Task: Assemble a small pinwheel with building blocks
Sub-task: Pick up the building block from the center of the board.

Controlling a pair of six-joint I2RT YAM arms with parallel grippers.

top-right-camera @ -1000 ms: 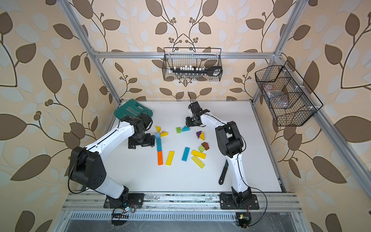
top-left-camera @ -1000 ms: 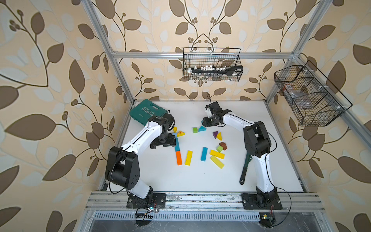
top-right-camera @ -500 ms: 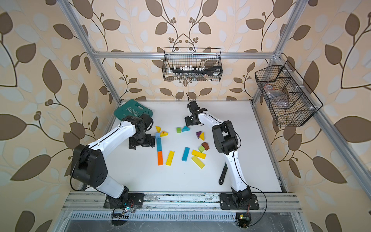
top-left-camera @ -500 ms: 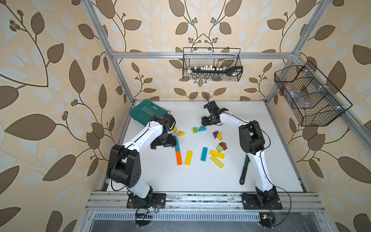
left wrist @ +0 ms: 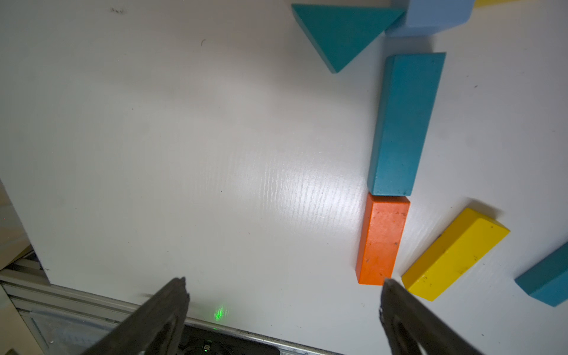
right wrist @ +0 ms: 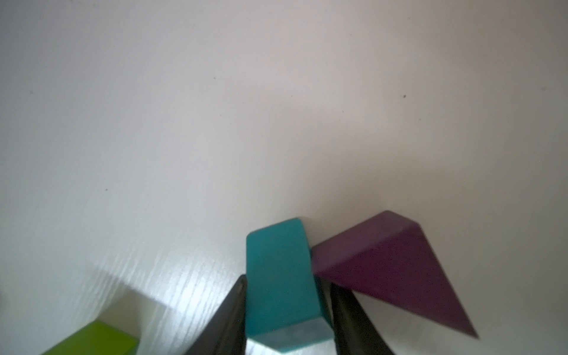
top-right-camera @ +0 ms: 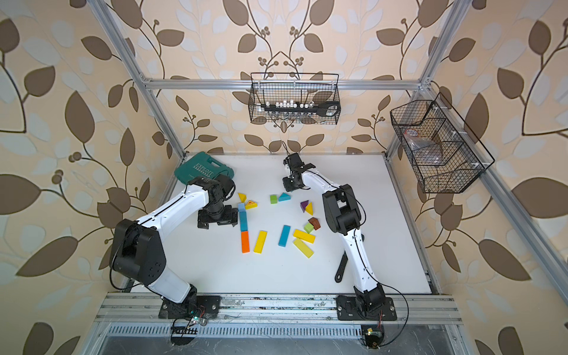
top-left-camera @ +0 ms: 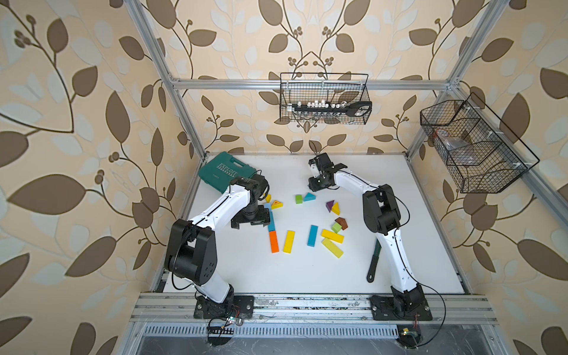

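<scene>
A: The right gripper (right wrist: 288, 280), wrist view: what do its fingers (right wrist: 224, 313) hold?
B: They are closed on a teal wedge (right wrist: 278, 255), one finger against each side. A purple wedge (right wrist: 384, 264) shows close by on one side and a green cube (right wrist: 98, 338) on the other. Whether the teal wedge is clear of the table (right wrist: 215, 107) cannot be told.

A: And from above?
B: In both top views the right arm extends to the far middle of the white table, with the gripper tilted down at the teal wedge. The green cube lies just beside another teal wedge. Another purple wedge lies apart from it, against a yellow wedge (top-left-camera: 336, 209).

A: The left gripper (left wrist: 284, 295)?
B: Jaws spread wide over bare table, nothing between them. Beside one fingertip lies an orange bar (left wrist: 382, 239), end to end with a teal bar (left wrist: 402, 123) and touching it. Beyond that sits a pale blue cube (left wrist: 430, 15), with the corner of a third teal wedge (left wrist: 341, 30) against it. A yellow bar (left wrist: 455, 252) lies slanted just beside the orange bar.

A: Other blocks?
B: Near the table's middle, a top view shows another teal bar (top-left-camera: 312, 235), two further yellow bars (top-left-camera: 332, 236), and a second green cube (top-left-camera: 336, 227) touching a brown block (top-left-camera: 341, 222). A dark wrench (top-left-camera: 374, 261) lies by the right arm. A teal case (top-left-camera: 227, 173) occupies the far left corner.
</scene>
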